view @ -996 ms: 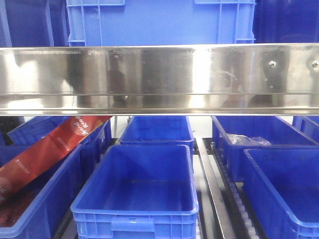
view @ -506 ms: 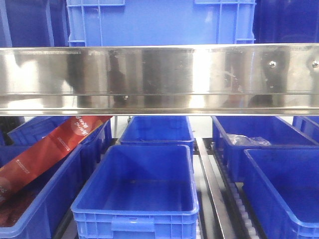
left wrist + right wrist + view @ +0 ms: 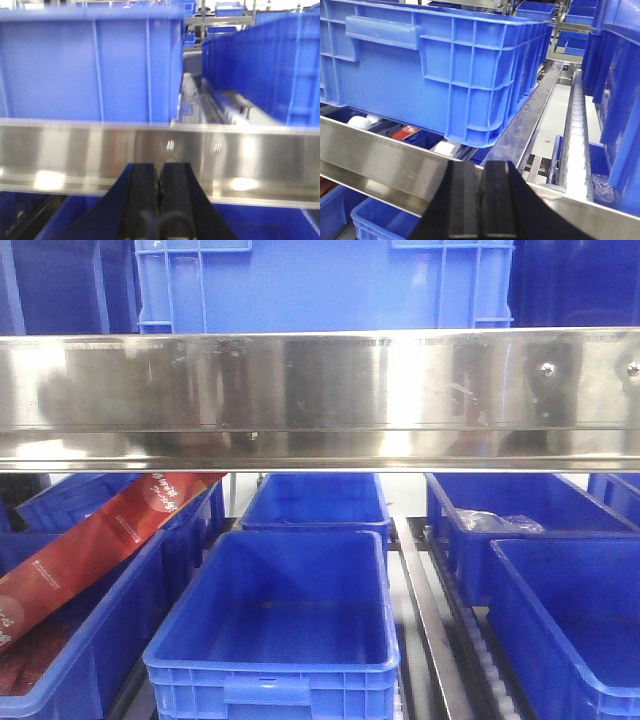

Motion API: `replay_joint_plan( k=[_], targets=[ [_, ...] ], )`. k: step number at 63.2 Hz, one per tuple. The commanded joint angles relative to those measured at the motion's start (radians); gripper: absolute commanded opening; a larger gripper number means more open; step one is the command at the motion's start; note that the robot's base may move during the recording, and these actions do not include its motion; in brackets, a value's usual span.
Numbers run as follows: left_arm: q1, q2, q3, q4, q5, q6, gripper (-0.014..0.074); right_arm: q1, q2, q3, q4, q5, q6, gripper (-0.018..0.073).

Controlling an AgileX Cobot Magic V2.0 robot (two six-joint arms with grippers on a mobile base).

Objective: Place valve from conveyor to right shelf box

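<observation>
The valve and the conveyor are out of view in every view. My left gripper (image 3: 159, 172) is shut and empty, its black fingers pressed together in front of a steel shelf rail (image 3: 75, 150). My right gripper (image 3: 480, 175) is also shut and empty, held before the same kind of rail (image 3: 380, 160). In the front view, blue shelf boxes sit below the rail: an empty middle box (image 3: 290, 610), a right box (image 3: 570, 620) and a back right box (image 3: 510, 515) holding a clear bag (image 3: 495, 522). Neither gripper shows in the front view.
A wide steel rail (image 3: 320, 400) crosses the front view, with a blue crate (image 3: 320, 285) on the shelf above. A left box (image 3: 70, 660) holds a red packet (image 3: 100, 540). White roller tracks (image 3: 577, 125) run between crates (image 3: 445, 75) in the right wrist view.
The front view has shifted very slightly. The red packet and the boxes sit a touch differently in frame. Nothing else has changed.
</observation>
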Motion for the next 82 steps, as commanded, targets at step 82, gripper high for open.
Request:
replay_joint_plan(
  k=[82],
  targets=[
    [-0.017, -0.030, 0.100, 0.000, -0.086, 0.002, -0.0111, -0.026, -0.035, 0.001, 0.007, 0.003, -0.001, -0.0154]
  ],
)
